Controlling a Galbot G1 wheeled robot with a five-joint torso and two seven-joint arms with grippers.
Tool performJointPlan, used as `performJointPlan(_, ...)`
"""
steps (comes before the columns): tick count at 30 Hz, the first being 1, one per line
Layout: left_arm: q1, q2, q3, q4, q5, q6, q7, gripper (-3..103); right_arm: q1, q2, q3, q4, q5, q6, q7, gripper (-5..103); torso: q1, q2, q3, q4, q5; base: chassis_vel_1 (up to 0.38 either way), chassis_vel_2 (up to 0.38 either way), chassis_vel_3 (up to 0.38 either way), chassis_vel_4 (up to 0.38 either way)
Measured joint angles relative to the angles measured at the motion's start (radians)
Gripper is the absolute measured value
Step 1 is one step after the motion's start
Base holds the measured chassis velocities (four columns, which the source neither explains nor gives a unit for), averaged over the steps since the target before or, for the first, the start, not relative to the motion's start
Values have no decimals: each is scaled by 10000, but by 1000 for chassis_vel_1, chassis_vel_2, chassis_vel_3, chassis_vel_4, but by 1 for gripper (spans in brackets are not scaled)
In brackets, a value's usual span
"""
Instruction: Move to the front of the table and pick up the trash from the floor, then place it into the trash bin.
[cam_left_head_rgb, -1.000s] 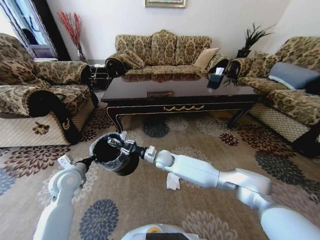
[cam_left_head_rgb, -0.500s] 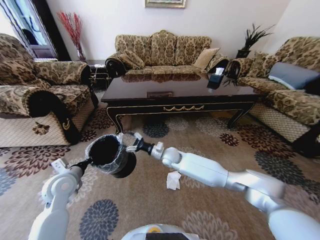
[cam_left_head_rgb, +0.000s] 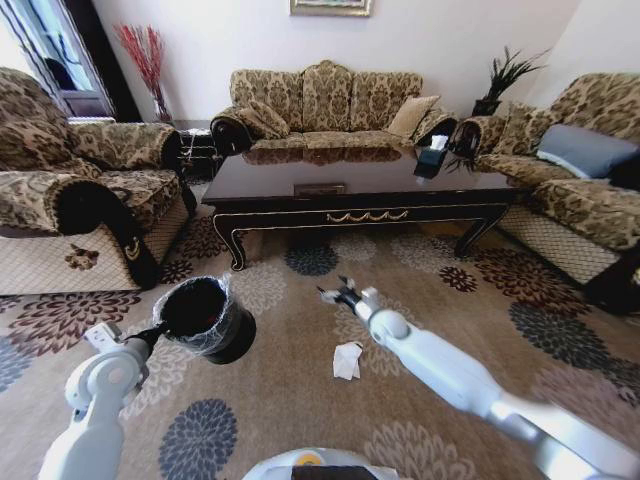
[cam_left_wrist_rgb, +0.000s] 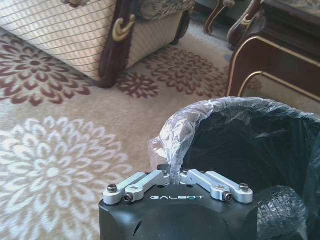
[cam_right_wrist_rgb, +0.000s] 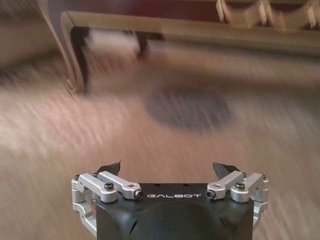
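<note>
My left gripper (cam_left_head_rgb: 157, 333) holds the trash bin (cam_left_head_rgb: 207, 317) off the carpet, tilted. It is a small black bin with a greyish bag liner. In the left wrist view the gripper (cam_left_wrist_rgb: 172, 173) is shut on the liner-covered rim of the bin (cam_left_wrist_rgb: 250, 150). My right gripper (cam_left_head_rgb: 334, 293) hangs over the carpet to the bin's right, open and with nothing in it; its pads (cam_right_wrist_rgb: 113, 167) stand wide apart. A crumpled white tissue (cam_left_head_rgb: 347, 360), the trash, lies on the carpet just below the right arm. The dark table (cam_left_head_rgb: 360, 192) stands ahead.
Patterned sofas stand to the left (cam_left_head_rgb: 70, 190), behind the table (cam_left_head_rgb: 325, 105) and to the right (cam_left_head_rgb: 580, 170). A tissue box (cam_left_head_rgb: 432, 152) sits on the table. The table's carved leg (cam_right_wrist_rgb: 75, 55) is well off, ahead and to the left of the right gripper. Floral carpet (cam_left_head_rgb: 280, 400) lies open between me and the table.
The right gripper has drawn back from the bin's mouth and swung right over the carpet. The left arm has carried the bin slightly left and lower.
</note>
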Motion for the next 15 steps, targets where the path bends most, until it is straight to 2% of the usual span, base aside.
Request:
performJointPlan(2,265,-23,-149,-221,1,1,-19,3,-441,317,250,-529,-49,-422,216,100,-1,0,-1,9,2,0,0,0,0)
performJointPlan(5,390,-53,-232,-337,-2,1,-32,3,-635,489,379,-828,-97,-571,252,100,-1,0,0,8,1,0,0,0,0)
performJointPlan(10,788,-125,-563,-709,-5,3,-38,3,-1185,849,677,-1396,342,-1218,1179,100,-1,0,-1,4,-1,0,0,0,0)
performJointPlan(15,987,-205,-745,-997,-20,3,-34,3,-1721,1070,983,-1965,150,-992,1111,100,-1,0,-1,2,0,0,0,0,0)
